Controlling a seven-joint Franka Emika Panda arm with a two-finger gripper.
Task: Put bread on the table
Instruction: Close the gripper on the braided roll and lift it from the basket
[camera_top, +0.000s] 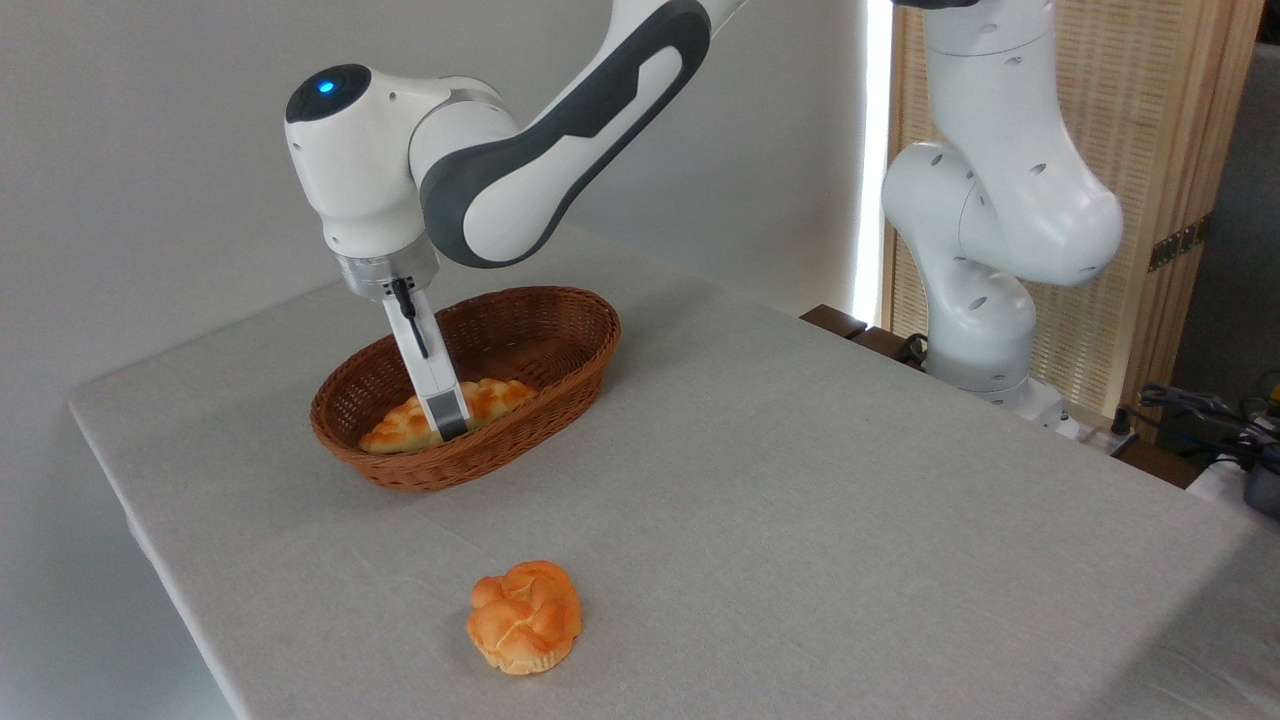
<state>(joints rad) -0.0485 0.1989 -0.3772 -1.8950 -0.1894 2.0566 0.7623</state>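
The braided bread (497, 396) lies lengthwise in the brown wicker basket (598, 335) at the table's back left. My gripper (450, 420) reaches straight down into the basket at the loaf's middle. One finger (443, 398) stands in front of the loaf, its tip level with the near side of the bread. The other finger is hidden behind it, so I cannot see how the jaws stand or whether they press on the loaf. The bread rests low in the basket. The grey-clothed table (800, 480) stretches to the right and front.
A round, knotted orange bun (525, 615) sits on the cloth near the front edge, in front of the basket. The arm's white base (975, 330) stands at the table's back right, with cables (1200, 410) beyond it.
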